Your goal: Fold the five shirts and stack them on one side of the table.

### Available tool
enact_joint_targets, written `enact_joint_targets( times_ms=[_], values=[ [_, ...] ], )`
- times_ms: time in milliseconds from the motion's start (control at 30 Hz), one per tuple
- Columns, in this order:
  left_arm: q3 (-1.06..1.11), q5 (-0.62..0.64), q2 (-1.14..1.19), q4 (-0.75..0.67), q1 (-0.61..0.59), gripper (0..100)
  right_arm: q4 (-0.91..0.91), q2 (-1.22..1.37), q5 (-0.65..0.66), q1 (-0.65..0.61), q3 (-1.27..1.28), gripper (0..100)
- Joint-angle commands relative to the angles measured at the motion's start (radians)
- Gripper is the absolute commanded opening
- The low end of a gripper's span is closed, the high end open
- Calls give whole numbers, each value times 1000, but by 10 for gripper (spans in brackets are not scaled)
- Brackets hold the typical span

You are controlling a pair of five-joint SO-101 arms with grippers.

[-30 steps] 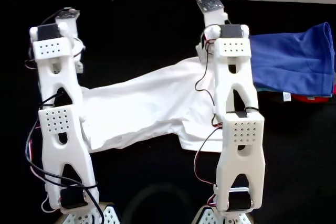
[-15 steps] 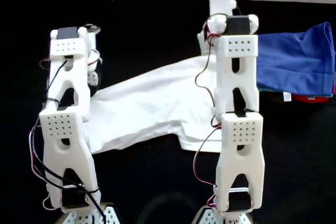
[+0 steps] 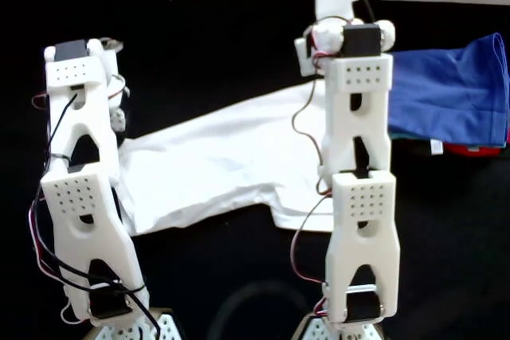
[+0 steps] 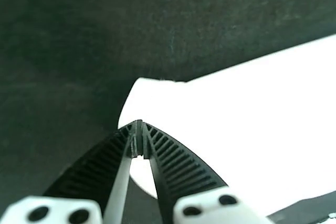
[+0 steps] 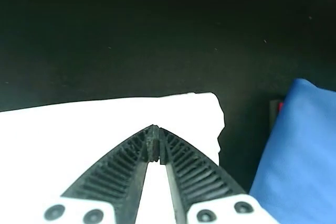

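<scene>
At its far corners | left jaws, right jaws shut over white shirt [image 3: 215,157] | blue shirt [image 3: 446,93] just beside, apart

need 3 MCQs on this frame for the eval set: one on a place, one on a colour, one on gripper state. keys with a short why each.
1. Where does the blue shirt lie?
A. at the table's edge on the robot's right
B. at the table's middle
C. on the robot's left

2. What colour shows under the blue shirt's edge?
A. green
B. red
C. yellow

3. How do the left gripper and right gripper stand?
A. both open
B. left open, right shut
C. both shut over the white shirt

Key:
1 A: the high view has it at the right edge, and it also shows in the right wrist view.
2 B: red cloth peeks out beneath it.
3 C: each wrist view shows fingertips closed over white fabric.
</scene>
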Motion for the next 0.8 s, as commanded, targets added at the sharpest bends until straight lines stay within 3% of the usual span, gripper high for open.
enact_joint_targets(
  times_ms=[0,200,367,767],
  values=[
    [-2,9,-124,18,-12,9,15,-67,-5,-30,-65,6],
    [139,9,-208,12,-7,9,16,-208,-9,-35,15,6],
    [344,8,-348,-8,-5,10,15,-424,-5,-38,291,6],
    [1221,-23,-914,-456,96,9,-76,-883,54,-85,1050,6]
  ],
)
